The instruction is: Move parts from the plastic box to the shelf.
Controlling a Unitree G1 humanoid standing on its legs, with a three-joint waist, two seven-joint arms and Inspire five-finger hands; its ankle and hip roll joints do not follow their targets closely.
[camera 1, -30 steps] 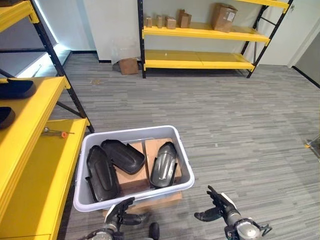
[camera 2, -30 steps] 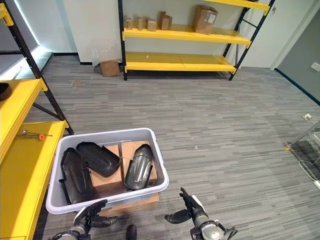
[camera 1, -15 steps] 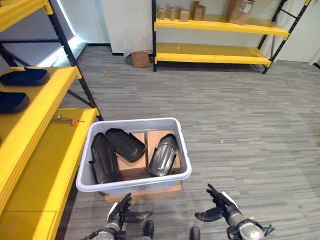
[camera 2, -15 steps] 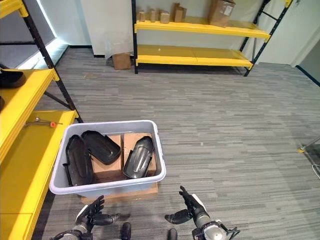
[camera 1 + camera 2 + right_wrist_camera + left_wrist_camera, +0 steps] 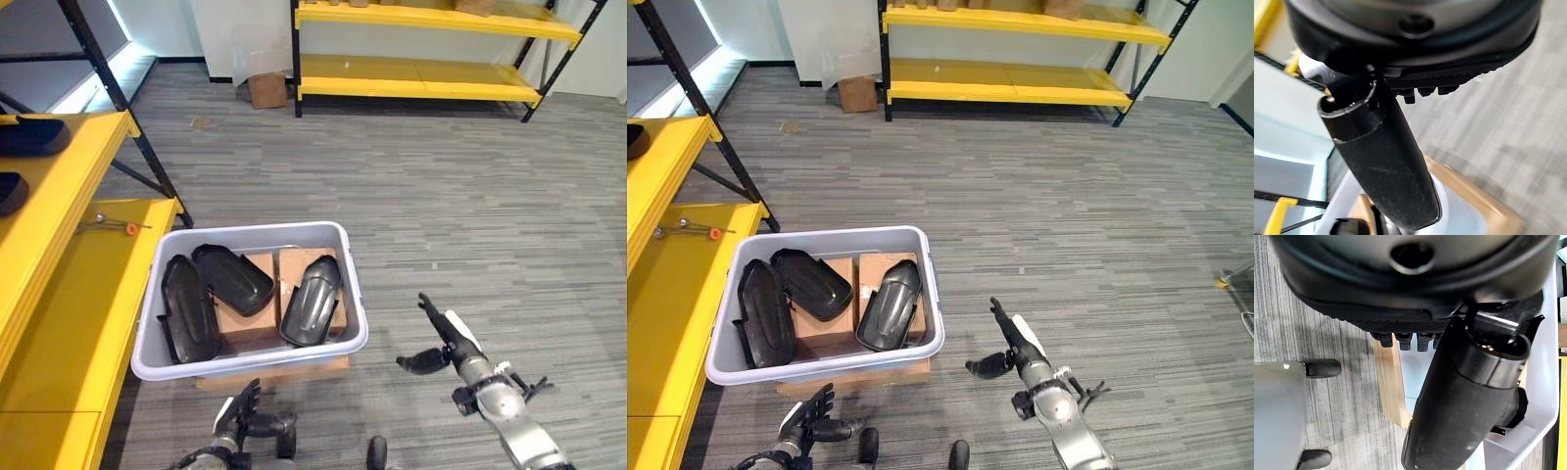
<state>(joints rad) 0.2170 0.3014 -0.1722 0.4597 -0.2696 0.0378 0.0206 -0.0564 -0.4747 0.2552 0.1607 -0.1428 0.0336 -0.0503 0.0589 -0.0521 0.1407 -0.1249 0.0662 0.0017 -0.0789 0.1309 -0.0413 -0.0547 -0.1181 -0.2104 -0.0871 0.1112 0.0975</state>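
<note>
Three dark parts (image 5: 245, 278) are seen lying in the plastic box (image 5: 348, 290), two (image 5: 27, 134) are already placed on the shelf (image 5: 69, 201), and nothing is held by the open-fingered left hand (image 5: 240, 419) or right hand (image 5: 446, 343).

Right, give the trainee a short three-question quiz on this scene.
1. How many black parts lie in the grey plastic box?
2. True or false: the right hand is holding a part.
3. On which side of the robot is the yellow shelf nearest the box: A left, B right?

Key: 1. Three. 2. False; it is open, beside the box and holds nothing. 3. A; two dark parts already lie on its upper level.
</note>
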